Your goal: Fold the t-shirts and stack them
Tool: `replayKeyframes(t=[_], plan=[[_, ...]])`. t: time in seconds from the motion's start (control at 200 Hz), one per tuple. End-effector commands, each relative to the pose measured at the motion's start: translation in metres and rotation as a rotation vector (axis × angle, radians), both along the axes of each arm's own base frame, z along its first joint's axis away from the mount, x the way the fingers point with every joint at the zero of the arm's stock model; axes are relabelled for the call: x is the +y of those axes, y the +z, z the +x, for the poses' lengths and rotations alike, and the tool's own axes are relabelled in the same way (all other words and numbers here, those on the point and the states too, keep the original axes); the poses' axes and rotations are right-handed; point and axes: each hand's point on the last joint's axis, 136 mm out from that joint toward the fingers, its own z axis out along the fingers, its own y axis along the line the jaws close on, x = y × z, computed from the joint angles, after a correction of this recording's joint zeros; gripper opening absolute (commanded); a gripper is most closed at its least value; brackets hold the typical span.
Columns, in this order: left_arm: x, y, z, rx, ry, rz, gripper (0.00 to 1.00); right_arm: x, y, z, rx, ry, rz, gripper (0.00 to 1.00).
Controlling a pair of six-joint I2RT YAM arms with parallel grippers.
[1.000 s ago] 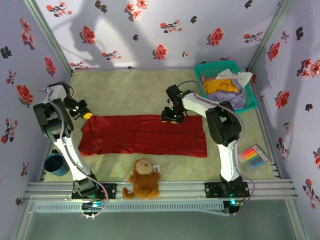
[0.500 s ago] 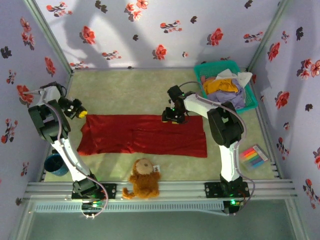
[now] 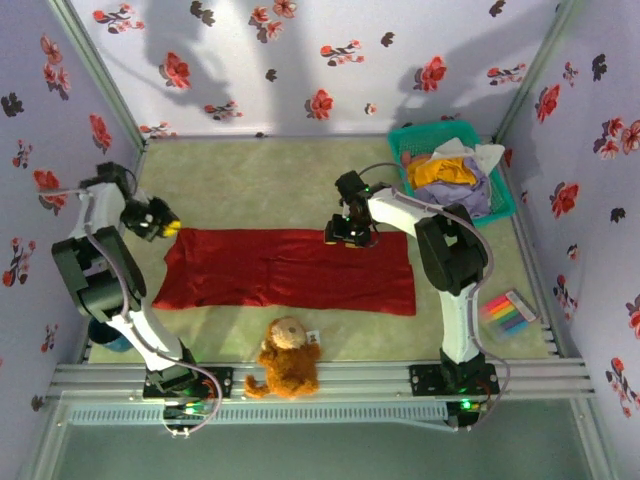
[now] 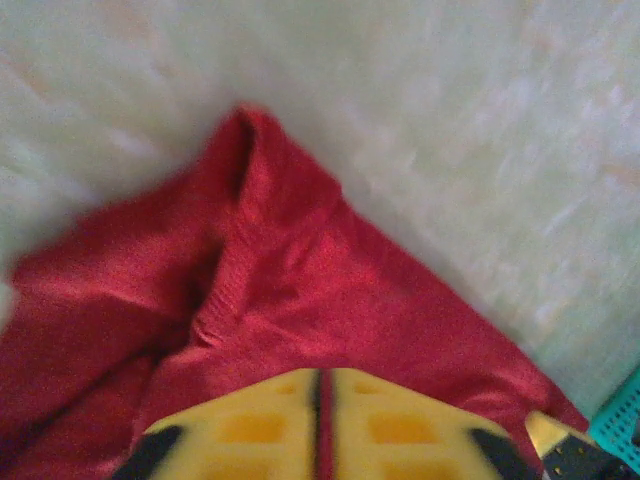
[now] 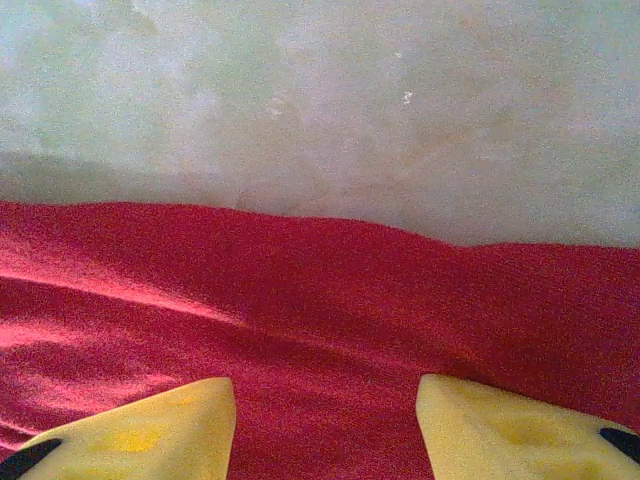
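The deep-red t-shirt lies spread flat across the middle of the table. My left gripper is at the shirt's far left corner. In the left wrist view its yellow fingers are pressed together with the red cloth below showing through the thin gap between them, and the corner is bunched into a raised fold ahead. My right gripper rests at the far edge of the shirt, right of centre. It stands open, with red cloth lying flat between the fingers. Mustard, lavender and white shirts fill the basket.
The teal mesh basket stands at the far right corner, and its edge shows in the left wrist view. A brown teddy sits at the near edge. Coloured markers lie at the near right. A blue cup is beside the left arm.
The left arm has risen. Its gripper drew off the shirt's corner, opened briefly and shut again there. The right arm has stayed in place.
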Motion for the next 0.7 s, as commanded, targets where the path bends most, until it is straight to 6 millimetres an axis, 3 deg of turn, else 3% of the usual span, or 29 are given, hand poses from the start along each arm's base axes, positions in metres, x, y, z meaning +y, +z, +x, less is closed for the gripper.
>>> replayKeyframes(t=[0.0, 0.185, 0.335, 0.49, 0.695], plan=[[-0.033, -0.022, -0.008, 0.023, 0.021, -0.104, 0.01, -0.028, -0.017, -0.008, 0.042, -0.059, -0.108, 0.54], [-0.044, -0.032, -0.023, 0.081, -0.047, -0.035, 0.00, -0.030, -0.013, -0.008, 0.032, -0.049, -0.119, 0.54], [-0.040, -0.059, -0.029, 0.144, -0.068, 0.004, 0.00, -0.035, -0.015, -0.009, 0.033, -0.053, -0.135, 0.54], [-0.035, -0.074, -0.004, 0.146, -0.065, 0.011, 0.00, -0.037, -0.011, -0.007, 0.021, -0.063, -0.134, 0.55], [-0.029, -0.085, 0.044, 0.117, -0.065, 0.007, 0.00, -0.040, -0.004, -0.003, 0.008, -0.058, -0.132, 0.55]])
